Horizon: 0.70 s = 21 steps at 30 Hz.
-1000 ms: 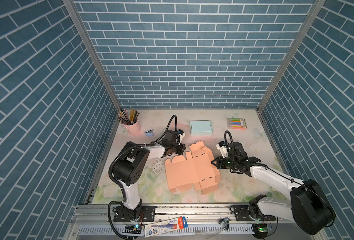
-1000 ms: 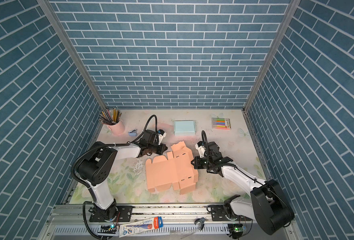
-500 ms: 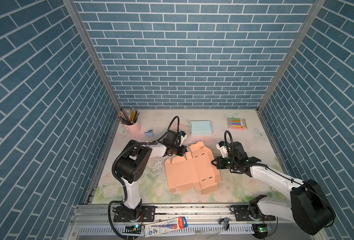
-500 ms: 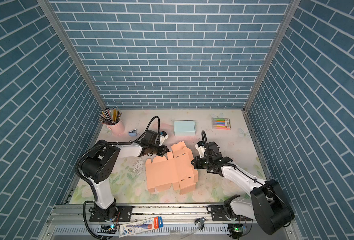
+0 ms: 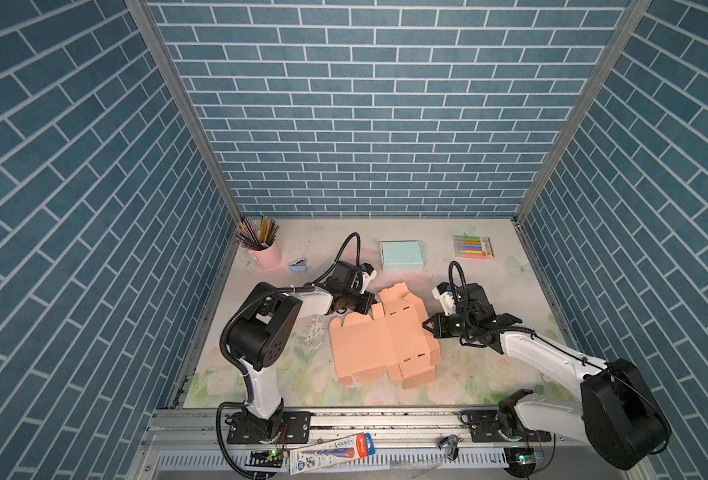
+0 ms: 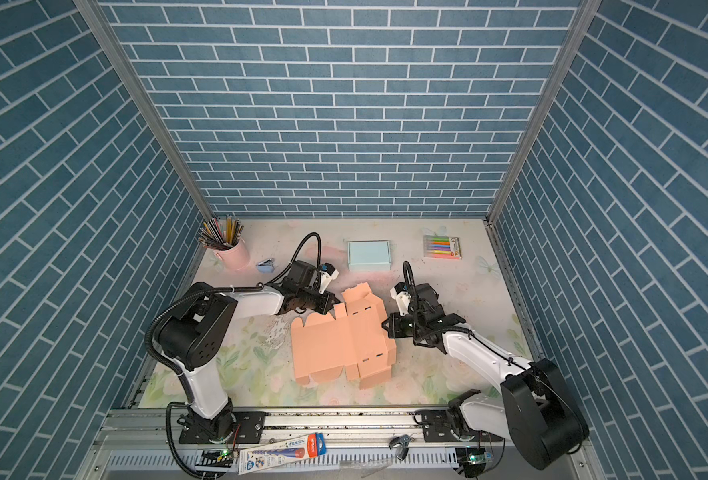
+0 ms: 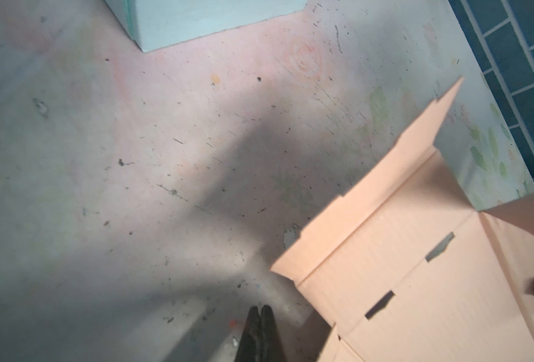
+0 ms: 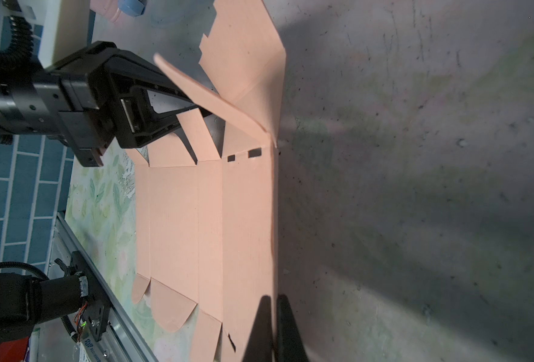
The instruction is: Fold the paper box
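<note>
Peach paper box [image 5: 379,345] lies between the empty clenched left pincer [image 7: 261,313] and right pincer [image 8: 274,310] pinching its edge.

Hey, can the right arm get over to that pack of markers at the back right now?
Probably yes. The pack of markers lies flat on the right arm's side, and only bare table separates it from the right hand, shut at the edge of the paper box.
</note>
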Tool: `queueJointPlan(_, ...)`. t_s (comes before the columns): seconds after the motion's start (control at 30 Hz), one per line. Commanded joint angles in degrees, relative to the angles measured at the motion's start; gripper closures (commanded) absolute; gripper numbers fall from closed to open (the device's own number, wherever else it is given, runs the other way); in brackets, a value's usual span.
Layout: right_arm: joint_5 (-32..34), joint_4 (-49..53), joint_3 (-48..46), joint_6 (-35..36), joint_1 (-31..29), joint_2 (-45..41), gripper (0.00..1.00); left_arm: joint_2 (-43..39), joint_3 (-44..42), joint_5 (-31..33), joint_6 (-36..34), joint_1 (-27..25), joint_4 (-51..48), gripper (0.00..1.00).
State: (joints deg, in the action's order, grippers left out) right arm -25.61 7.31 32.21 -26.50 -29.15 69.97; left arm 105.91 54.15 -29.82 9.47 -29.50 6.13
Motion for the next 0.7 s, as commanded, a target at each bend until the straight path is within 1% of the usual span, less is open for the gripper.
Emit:
queueJointPlan(0.0, 0.8, 0.3, 1.3, 2.2, -0.4, -0.1, 0.99, -2.6, -1.3, 0.1, -0.3, -1.2, -1.1, 1.0)
queueJointPlan(0.33, 0.7, 0.3, 1.7, 2.1, -0.4, 0.2, 0.99, -6.1, -4.2, 1.4, 0.9, -4.0, -1.5, 1.0)
queueJointPlan(0.67, 0.8, 0.5, 1.9, 2.1, -0.4, -0.1, 0.99, -6.8, -5.0, 2.5, 1.5, -7.6, -2.1, 1.0)
